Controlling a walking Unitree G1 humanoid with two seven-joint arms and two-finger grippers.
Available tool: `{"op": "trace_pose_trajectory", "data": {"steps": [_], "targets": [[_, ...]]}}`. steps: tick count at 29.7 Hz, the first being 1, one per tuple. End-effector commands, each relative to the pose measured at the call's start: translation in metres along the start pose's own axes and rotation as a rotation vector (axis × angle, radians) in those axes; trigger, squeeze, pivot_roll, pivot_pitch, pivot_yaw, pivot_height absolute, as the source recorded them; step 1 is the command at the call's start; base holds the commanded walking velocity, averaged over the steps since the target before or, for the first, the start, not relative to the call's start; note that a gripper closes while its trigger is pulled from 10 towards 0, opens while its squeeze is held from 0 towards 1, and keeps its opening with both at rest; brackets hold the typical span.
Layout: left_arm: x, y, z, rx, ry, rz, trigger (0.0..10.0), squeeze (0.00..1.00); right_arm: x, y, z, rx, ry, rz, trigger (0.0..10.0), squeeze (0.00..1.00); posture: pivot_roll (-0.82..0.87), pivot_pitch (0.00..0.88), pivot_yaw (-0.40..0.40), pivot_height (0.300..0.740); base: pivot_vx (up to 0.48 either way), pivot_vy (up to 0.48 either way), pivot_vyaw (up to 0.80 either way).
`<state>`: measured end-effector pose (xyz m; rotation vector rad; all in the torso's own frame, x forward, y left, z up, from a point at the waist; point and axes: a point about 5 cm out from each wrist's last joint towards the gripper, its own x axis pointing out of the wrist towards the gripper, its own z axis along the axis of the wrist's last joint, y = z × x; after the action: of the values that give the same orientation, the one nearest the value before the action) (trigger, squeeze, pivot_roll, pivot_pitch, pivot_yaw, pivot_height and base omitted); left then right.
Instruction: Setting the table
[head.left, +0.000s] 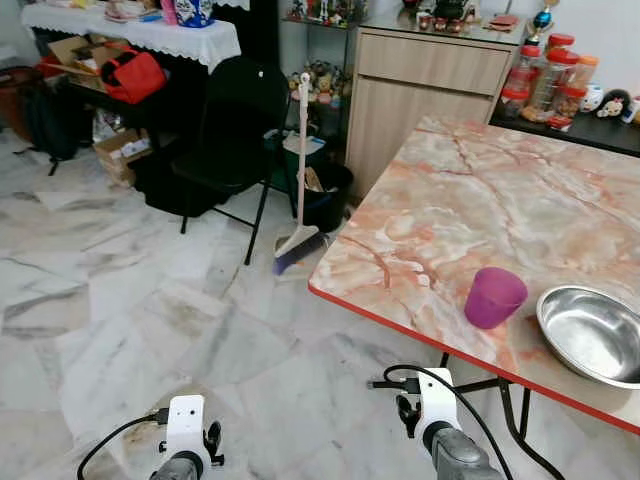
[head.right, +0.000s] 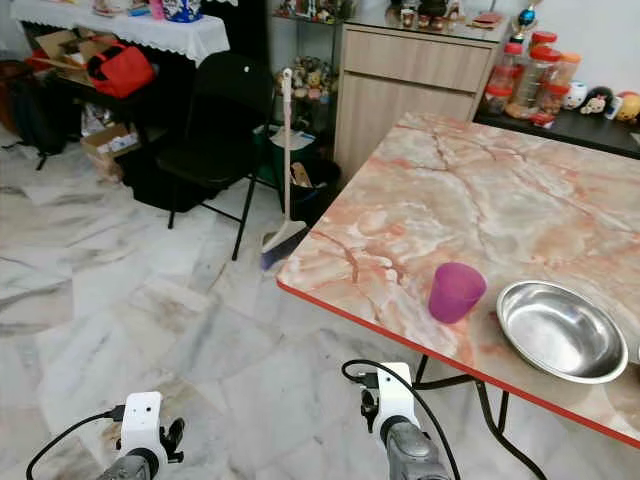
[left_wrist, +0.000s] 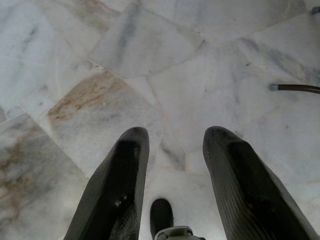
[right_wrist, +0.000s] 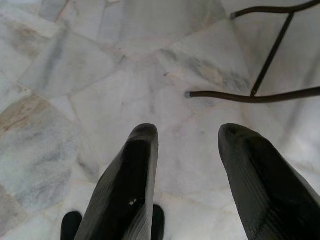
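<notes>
— How many things are counted on the surface (head.left: 470, 200)?
— Two are counted: one purple cup (head.left: 494, 297) and one steel bowl (head.left: 592, 333), set just beside each other near the red edge.
— And what is counted around it?
— One black chair (head.left: 228, 130), one broom (head.left: 299, 190) and one dark bin (head.left: 328, 195) are seen on the floor. One wooden cabinet (head.left: 425, 95) is counted behind them, and one red bag (head.left: 132, 75) under a cloth-covered table.
— Jars?
— Several red-lidded jars (head.left: 545, 80) are grouped on a dark shelf; an exact number cannot be told.
— And tools?
— Two are counted: one left tool (left_wrist: 172, 185) and one right tool (right_wrist: 192, 182), each with two black fingers held apart.
</notes>
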<state>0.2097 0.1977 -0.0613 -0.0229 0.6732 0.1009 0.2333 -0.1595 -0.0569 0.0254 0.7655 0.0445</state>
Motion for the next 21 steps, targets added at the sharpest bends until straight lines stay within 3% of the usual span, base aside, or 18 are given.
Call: {"op": "trace_pose_trajectory", "data": {"steps": [1, 12, 16, 21], "targets": [[-0.0003, -0.0001, -0.002, -0.024, 0.011, 0.007, 10.0, 0.0, 0.0, -0.0017, 0.0003, -0.004, 0.004, -0.007, 10.0, 0.0, 0.15, 0.0, -0.057, 0.74, 0.0, 0.0, -0.58], [-0.0018, -0.0025, -0.0079, -0.045, 0.038, 0.011, 10.0, 0.0, 0.0003, -0.0021, 0.0014, -0.015, 0.005, -0.003, 10.0, 0.0, 0.15, 0.0, -0.066, 0.74, 0.0, 0.0, -0.57], [-0.002, -0.0031, -0.0067, -0.052, 0.02, 0.005, 10.0, 0.0, 0.0003, -0.0022, 0.0014, -0.015, 0.005, -0.002, 10.0, 0.0, 0.15, 0.0, -0.066, 0.74, -0.464, 0.0, -0.56], [-0.0022, -0.0014, -0.008, -0.039, 0.032, 0.014, 10.0, 0.0, -0.0001, -0.0022, -0.0001, -0.015, 0.01, -0.002, 10.0, 0.0, 0.15, 0.0, -0.064, 0.74, 0.0, 0.0, -0.55]]}}
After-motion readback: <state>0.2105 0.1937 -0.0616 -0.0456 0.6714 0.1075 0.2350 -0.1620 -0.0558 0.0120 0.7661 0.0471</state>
